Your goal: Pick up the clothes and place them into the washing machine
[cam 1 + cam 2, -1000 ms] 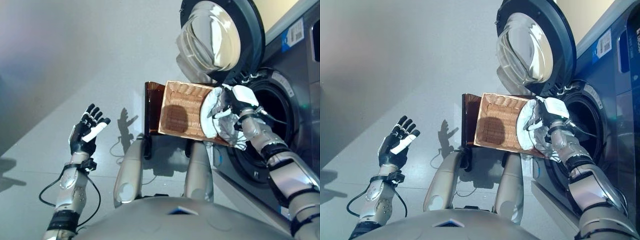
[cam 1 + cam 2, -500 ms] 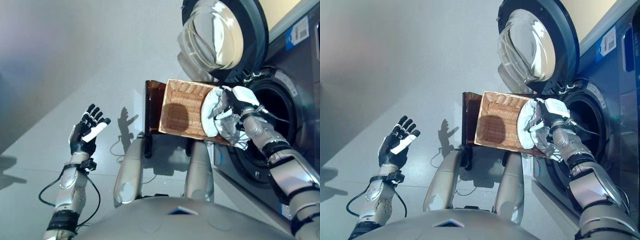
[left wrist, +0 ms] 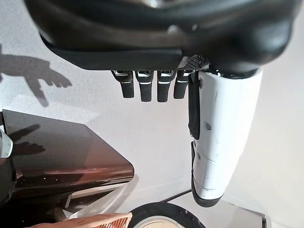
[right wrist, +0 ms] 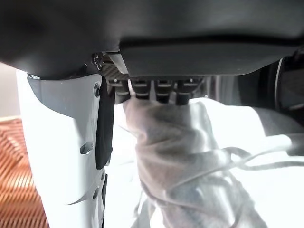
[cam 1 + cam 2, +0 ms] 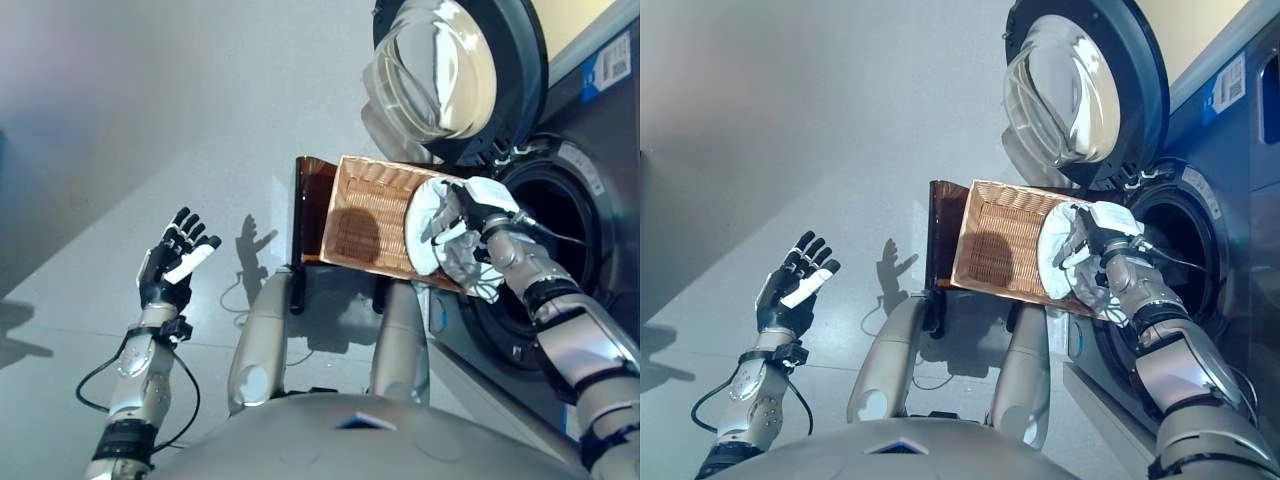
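- A pale grey floor (image 5: 150, 120) fills the room; a front-loading washing machine (image 5: 600, 130) stands at the robot's right, with its round glass door (image 5: 455, 70) swung open above the dark drum opening (image 5: 550, 220).
- A wicker basket (image 5: 365, 215) sits on a dark brown stool (image 5: 305, 200), just beside the drum opening.
- The right hand (image 5: 470, 215) is open, its fingers not yet closed round a bundle of white and grey clothes (image 5: 440, 245), lying in the basket's end nearest the machine.
- The left hand (image 5: 172, 262) is raised with straight fingers, holding nothing, well apart from the basket.
- To do this step well, the right hand should likely lift the bundle clear of the wicker rim, carry it past the door seal, and let go only once it is deep inside, so trailing cloth does not drape out.
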`<state>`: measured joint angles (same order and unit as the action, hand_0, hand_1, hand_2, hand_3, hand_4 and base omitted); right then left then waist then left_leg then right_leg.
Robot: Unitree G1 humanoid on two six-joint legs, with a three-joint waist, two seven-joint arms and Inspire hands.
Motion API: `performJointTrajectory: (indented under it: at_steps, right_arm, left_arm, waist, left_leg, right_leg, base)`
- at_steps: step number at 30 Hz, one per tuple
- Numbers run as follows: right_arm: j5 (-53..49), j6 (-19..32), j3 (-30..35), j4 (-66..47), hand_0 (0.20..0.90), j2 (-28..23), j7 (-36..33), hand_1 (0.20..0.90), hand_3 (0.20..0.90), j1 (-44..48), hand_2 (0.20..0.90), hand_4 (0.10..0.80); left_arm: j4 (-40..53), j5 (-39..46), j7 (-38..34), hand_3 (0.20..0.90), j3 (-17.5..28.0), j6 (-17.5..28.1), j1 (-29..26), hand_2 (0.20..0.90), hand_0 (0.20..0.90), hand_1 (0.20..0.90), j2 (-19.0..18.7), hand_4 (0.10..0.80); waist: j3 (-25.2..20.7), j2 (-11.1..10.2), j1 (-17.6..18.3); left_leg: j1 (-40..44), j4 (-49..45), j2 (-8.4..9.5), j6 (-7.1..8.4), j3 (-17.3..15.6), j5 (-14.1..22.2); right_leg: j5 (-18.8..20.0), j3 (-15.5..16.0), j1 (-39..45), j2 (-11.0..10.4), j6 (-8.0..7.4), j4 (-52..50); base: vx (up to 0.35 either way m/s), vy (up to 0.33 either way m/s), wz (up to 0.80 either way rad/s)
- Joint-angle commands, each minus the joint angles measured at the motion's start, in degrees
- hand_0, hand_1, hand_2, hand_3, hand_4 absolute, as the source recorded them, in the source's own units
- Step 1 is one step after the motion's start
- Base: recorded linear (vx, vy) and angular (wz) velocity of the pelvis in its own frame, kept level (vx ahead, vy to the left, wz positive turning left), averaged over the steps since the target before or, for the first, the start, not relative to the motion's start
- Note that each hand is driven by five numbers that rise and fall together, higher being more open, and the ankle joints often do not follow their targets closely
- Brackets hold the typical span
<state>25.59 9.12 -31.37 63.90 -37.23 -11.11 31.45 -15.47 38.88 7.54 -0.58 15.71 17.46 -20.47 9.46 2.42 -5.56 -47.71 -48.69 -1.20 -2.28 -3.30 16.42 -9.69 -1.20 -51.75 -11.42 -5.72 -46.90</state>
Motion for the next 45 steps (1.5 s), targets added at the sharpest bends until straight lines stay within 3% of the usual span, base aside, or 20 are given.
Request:
performJointTrajectory:
  at_steps: [1,21,29,32,33,34,35,37,38,39,41,42,44,45]
  right_arm:
    - [2.3,-1.8,0.9,1.9,0.200,-1.6,-2.0,0.200,0.200,1.3,0.200,0.300]
    - [4.2,-3.2,0.8,5.6,0.200,0.5,-4.3,0.200,0.200,2.6,0.200,0.300]
    - [-0.8,-5.0,8.1,10.0,0.200,3.0,-7.7,0.200,0.200,-0.8,0.200,0.300]
    - [-22.1,-0.4,22.5,8.8,0.200,4.5,-10.2,0.200,0.200,-4.4,0.200,0.300]
    - [-22.1,-0.4,22.6,8.8,0.200,4.5,-10.2,0.200,0.200,-4.5,0.200,0.300]
    - [-37.7,3.9,30.8,7.5,0.200,5.8,-10.6,0.200,0.200,-5.2,0.200,0.300]
    - [-37.9,3.9,30.9,7.4,0.200,5.7,-10.5,0.200,0.200,-5.3,0.200,0.300]
    - [-55.2,9.0,39.3,7.8,0.200,8.5,-9.4,0.200,0.200,-5.6,0.200,0.300]
    - [-55.3,9.1,39.3,7.9,0.200,8.5,-9.3,0.200,0.200,-5.7,0.200,0.300]
    - [-66.5,12.3,44.3,7.7,0.200,10.5,-8.7,0.200,0.200,-5.7,0.200,0.300]
    - [-69.6,12.8,45.2,8.4,0.200,10.7,-7.2,0.200,0.200,-5.5,0.200,0.300]
    - [-79.7,15.2,49.0,8.1,0.200,12.1,-6.0,0.200,0.200,-4.9,0.200,0.300]
    - [-89.4,17.6,53.1,7.6,0.200,13.9,-4.3,0.200,0.200,-4.5,0.200,0.300]
    - [-89.5,17.7,53.1,7.7,0.200,13.9,-4.3,0.200,0.200,-4.5,0.200,0.300]
  left_arm:
    - [7.0,-0.8,-0.1,0.900,4.4,3.9,0.1,0.900,0.900,0.900,-1.6,0.800]
    - [6.9,-1.2,-0.4,0.900,4.7,4.5,-0.4,0.900,0.900,0.900,-1.7,0.800]
    - [6.7,-1.7,-1.5,0.900,5.1,4.4,-1.1,0.900,0.900,0.900,-1.1,0.800]
    - [5.4,-1.9,-2.6,0.900,5.6,5.1,-1.9,0.900,0.900,0.900,-0.8,0.800]
    - [5.4,-1.9,-2.6,0.900,5.5,5.1,-2.0,0.900,0.900,0.900,-0.8,0.800]
    - [4.6,-1.7,-3.1,0.900,5.0,5.3,-2.5,0.900,0.900,0.900,-0.7,0.800]
    - [4.6,-1.7,-3.1,0.900,4.9,5.3,-2.5,0.900,0.900,0.900,-0.8,0.800]
    - [4.3,-1.6,-4.1,0.900,4.1,5.5,-3.1,0.900,0.900,0.900,-0.9,0.800]
    - [4.3,-1.6,-4.1,0.900,4.0,5.5,-3.0,0.900,0.900,0.900,-1.0,0.800]
    - [4.6,-1.3,-4.5,0.900,3.6,5.3,-2.9,0.900,0.900,0.900,-0.9,0.800]
    - [4.6,-1.3,-4.4,0.900,3.2,5.3,-3.0,0.900,0.900,0.900,-1.1,0.800]
    - [5.0,-0.7,-4.5,0.900,2.7,5.2,-2.8,0.900,0.900,0.900,-1.1,0.800]
    - [5.0,-0.1,-4.5,0.900,2.2,4.9,-2.7,0.900,0.900,0.900,-1.0,0.800]
    - [5.0,-0.1,-4.5,0.900,2.2,4.9,-2.7,0.900,0.900,0.900,-1.0,0.800]
  waist:
    - [-2.2,1.0,0.1]
    - [-2.8,0.8,0.0]
    - [-2.7,0.7,0.3]
    - [-2.7,1.0,1.1]
    - [-2.7,1.0,1.0]
    - [-2.6,1.2,1.4]
    - [-2.6,1.1,1.3]
    - [-2.2,1.5,1.7]
    - [-2.4,1.5,1.6]
    - [-2.3,1.8,1.8]
    - [-2.1,1.9,1.8]
    - [-2.2,2.2,1.8]
    - [-2.5,2.5,1.8]
    - [-2.5,2.5,1.8]
  left_leg:
    - [-1.6,3.4,-0.61,2.23,0.6,-2.6]
    - [-1.5,3.7,-0.54,2.22,0.6,-2.6]
    - [-0.3,4.4,-0.60,2.12,0.4,-2.7]
    - [-0.1,4.4,-0.70,1.98,0.2,-2.7]
    - [-0.1,4.4,-0.71,1.99,0.2,-2.6]
    - [0.0,4.2,-0.80,1.90,0.2,-2.3]
    - [0.1,4.1,-0.81,1.90,0.1,-2.3]
    - [-0.3,4.5,-0.89,1.46,-0.6,-3.7]
    - [0.4,4.1,-0.92,1.77,-0.4,-2.0]
    - [0.6,4.1,-1.03,1.80,-0.5,-2.0]
    - [0.1,4.6,-1.03,1.52,-0.9,-3.6]
    - [0.2,4.5,-0.96,1.58,-0.9,-3.5]
    - [0.3,4.5,-0.96,1.61,-0.7,-3.3]
    - [0.4,4.5,-0.96,1.61,-0.7,-3.3]
  right_leg:
    - [-1.6,0.1,-0.1,0.7,2.63,0.1]
    - [-1.6,0.0,-0.3,0.8,2.61,0.0]
    - [-1.4,0.1,0.8,0.9,2.58,0.7]
    - [-1.3,-0.1,0.8,1.1,2.65,0.8]
    - [-1.3,-0.2,0.8,1.1,2.65,0.7]
    - [-1.6,-0.3,0.8,1.2,2.63,0.6]
    - [-1.7,-0.3,0.8,1.2,2.63,0.5]
    - [-0.1,-0.5,0.2,1.3,2.89,1.1]
    - [-1.8,-0.6,0.8,1.4,2.61,0.4]
    - [-2.0,-0.8,1.0,1.5,2.69,0.4]
    - [-0.5,-0.7,0.5,1.4,2.98,1.0]
    - [-0.7,-0.7,0.7,1.4,2.99,1.0]
    - [-1.1,-0.5,0.9,1.4,3.03,0.7]
    - [-1.1,-0.5,1.0,1.5,3.03,0.7]
  base:
    - [0.000,0.000,0.00]
    - [0.000,0.000,0.00]
    - [0.000,0.000,0.00]
    - [0.000,0.000,0.00]
    - [0.000,0.000,0.00]
    - [0.000,0.000,0.00]
    - [0.010,-0.007,-0.03]
    - [-0.042,0.005,-0.08]
    - [0.004,0.007,-0.14]
    - [0.000,-0.001,-0.13]
    - [-0.092,0.002,-0.12]
    - [0.012,-0.008,-0.07]
    - [0.010,-0.006,-0.03]
    - [0.000,0.000,0.00]
